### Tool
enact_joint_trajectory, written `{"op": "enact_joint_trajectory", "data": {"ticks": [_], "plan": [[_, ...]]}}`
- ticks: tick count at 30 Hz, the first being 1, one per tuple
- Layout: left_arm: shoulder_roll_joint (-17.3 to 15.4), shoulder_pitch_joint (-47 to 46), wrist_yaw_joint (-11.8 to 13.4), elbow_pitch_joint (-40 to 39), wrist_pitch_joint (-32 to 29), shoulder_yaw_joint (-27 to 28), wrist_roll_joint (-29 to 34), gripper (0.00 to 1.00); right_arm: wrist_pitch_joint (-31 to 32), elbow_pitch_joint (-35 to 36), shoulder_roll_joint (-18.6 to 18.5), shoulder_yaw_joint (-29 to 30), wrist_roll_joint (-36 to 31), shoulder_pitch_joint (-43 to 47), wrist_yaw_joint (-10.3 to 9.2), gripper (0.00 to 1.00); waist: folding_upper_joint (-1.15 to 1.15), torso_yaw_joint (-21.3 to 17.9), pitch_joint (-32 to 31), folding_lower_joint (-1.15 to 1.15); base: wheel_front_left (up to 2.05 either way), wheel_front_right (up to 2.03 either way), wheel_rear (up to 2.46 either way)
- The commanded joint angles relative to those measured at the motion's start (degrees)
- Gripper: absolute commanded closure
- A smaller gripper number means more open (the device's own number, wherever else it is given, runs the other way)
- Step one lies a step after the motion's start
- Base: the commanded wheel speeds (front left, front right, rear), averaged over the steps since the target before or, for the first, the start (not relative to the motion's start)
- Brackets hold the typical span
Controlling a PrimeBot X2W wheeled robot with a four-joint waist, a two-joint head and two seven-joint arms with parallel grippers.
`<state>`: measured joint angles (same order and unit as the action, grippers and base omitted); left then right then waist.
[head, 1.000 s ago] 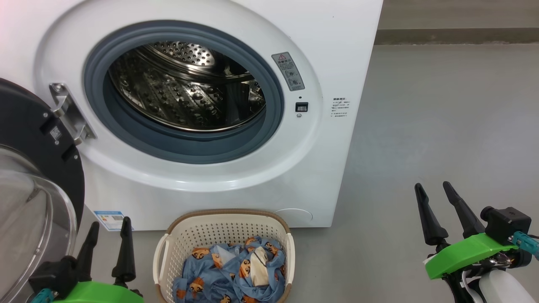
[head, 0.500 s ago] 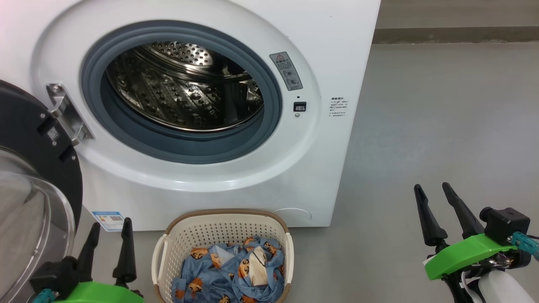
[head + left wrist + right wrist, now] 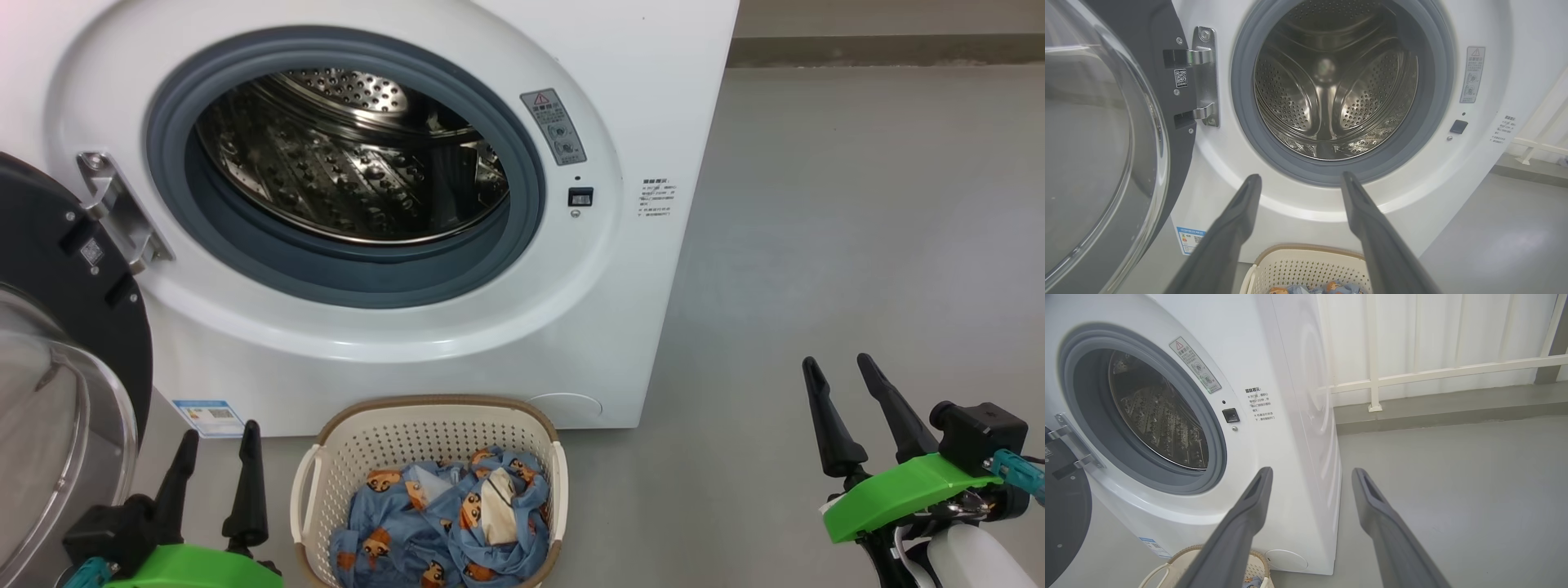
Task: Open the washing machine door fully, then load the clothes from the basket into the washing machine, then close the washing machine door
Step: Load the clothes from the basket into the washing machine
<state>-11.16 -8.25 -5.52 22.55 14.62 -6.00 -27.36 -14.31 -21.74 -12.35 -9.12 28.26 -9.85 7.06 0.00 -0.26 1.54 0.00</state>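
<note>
Grey floor [image 3: 816, 204] bears the cream basket [image 3: 384, 449] of blue bear-print clothes [image 3: 408, 531]; left fingers [image 3: 245, 482] and right fingers [image 3: 829, 425] gape, empty.

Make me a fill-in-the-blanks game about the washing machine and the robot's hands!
The washing machine door is swung ____.
The clothes lie in the ____.
The drum inside is ____.
The left gripper and right gripper hold ____.
Missing words: open; basket; empty; nothing.
</note>
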Motion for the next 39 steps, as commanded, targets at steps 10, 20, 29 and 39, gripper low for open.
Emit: {"op": "enact_joint_trajectory", "data": {"ticks": [10,20,29,39], "plan": [[-0.6,-3.9,-0.6,-0.6,0.4,0.7,0.7,0.0,-0.7,1.2,-0.1,-1.1,-0.1,-2.0,0.43,0.0,0.0,-0.4,3.0,0.0,0.0,0.0,0.0],[-0.7,-7.5,-1.1,1.4,0.4,-1.4,0.8,0.0,-0.7,1.4,0.5,-0.1,-0.8,-3.9,0.43,0.0,0.0,-1.5,9.0,0.0,0.0,0.0,0.0],[-0.8,-11.0,-1.4,3.5,0.4,-2.2,0.9,0.0,-0.7,1.8,1.1,0.4,-1.6,-5.9,0.43,0.0,0.0,-2.3,14.9,0.0,0.0,0.0,0.0],[-0.7,-16.9,-1.9,8.7,0.2,-5.7,0.8,0.0,-0.7,2.2,1.8,2.0,-2.6,-8.7,0.43,0.0,0.0,-2.5,22.9,0.0,0.0,0.0,0.0]]}}
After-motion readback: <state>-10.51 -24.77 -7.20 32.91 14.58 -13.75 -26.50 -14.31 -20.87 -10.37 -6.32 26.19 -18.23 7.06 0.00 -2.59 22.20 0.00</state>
